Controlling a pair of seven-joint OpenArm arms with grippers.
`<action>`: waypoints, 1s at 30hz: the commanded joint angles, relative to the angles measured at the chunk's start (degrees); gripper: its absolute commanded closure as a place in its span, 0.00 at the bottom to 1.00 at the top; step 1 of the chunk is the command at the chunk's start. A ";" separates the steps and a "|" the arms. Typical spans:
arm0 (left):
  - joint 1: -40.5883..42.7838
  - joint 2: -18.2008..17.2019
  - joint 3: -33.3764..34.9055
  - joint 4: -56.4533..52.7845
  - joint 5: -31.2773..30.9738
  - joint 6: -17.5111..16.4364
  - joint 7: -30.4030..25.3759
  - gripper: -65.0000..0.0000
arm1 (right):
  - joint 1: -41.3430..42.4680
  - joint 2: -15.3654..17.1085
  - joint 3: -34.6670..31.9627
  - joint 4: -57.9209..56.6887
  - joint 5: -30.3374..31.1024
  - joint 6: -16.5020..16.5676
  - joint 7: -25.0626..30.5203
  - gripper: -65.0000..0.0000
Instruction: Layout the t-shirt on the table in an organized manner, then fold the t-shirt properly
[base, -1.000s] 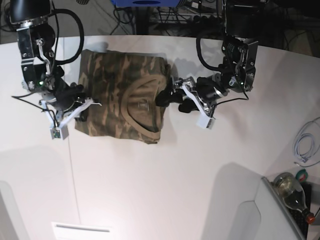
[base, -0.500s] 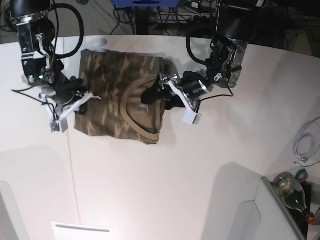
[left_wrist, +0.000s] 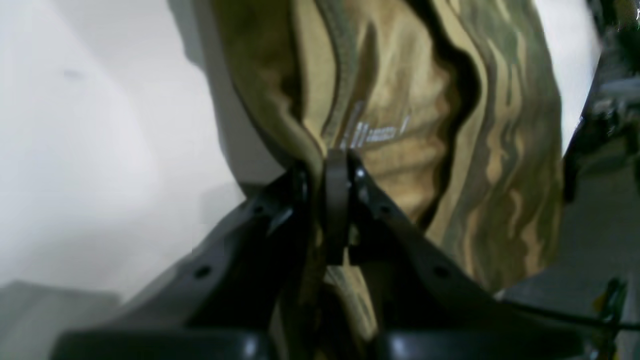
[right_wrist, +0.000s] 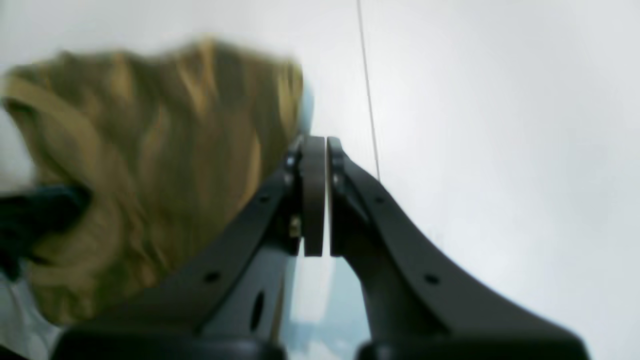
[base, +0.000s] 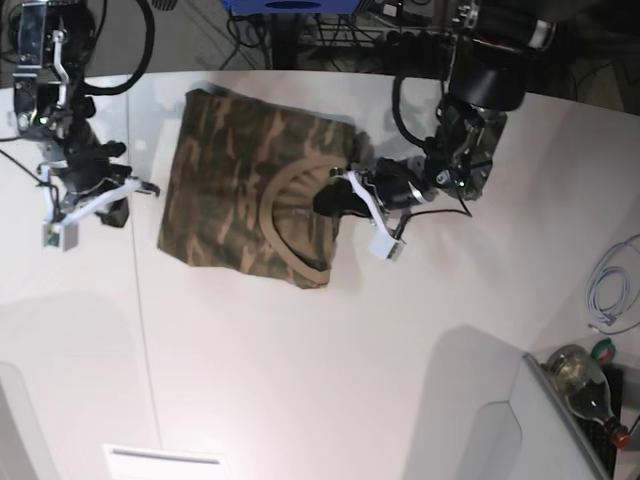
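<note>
Camouflage t-shirt (base: 240, 205), folded into a compact block, lying on the white table (base: 330, 370) toward its far side, tan neck band facing up. Left gripper (left_wrist: 330, 165) clamped on the shirt's edge beside the neck band, cloth pinched between the pads and bunched upward. Right gripper (right_wrist: 320, 150) pressed together on nothing, held above bare tabletop just beside the shirt's opposite edge, near the thin dark seam line (right_wrist: 367, 90). Bottle (base: 585, 385) and coiled cable (base: 612, 285) close together at the table's margin.
</note>
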 joint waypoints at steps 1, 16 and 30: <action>-1.89 -0.89 1.57 0.54 0.69 2.21 0.27 1.00 | -0.38 0.07 0.22 3.02 0.56 0.52 1.13 0.99; -20.35 -9.86 40.87 6.60 21.35 3.09 -0.35 1.00 | -1.26 -0.01 7.08 0.55 0.56 0.00 0.87 0.99; -21.93 2.10 41.84 5.64 49.22 -0.73 -10.37 1.00 | -2.05 -1.24 8.75 -1.12 0.56 0.00 0.78 0.99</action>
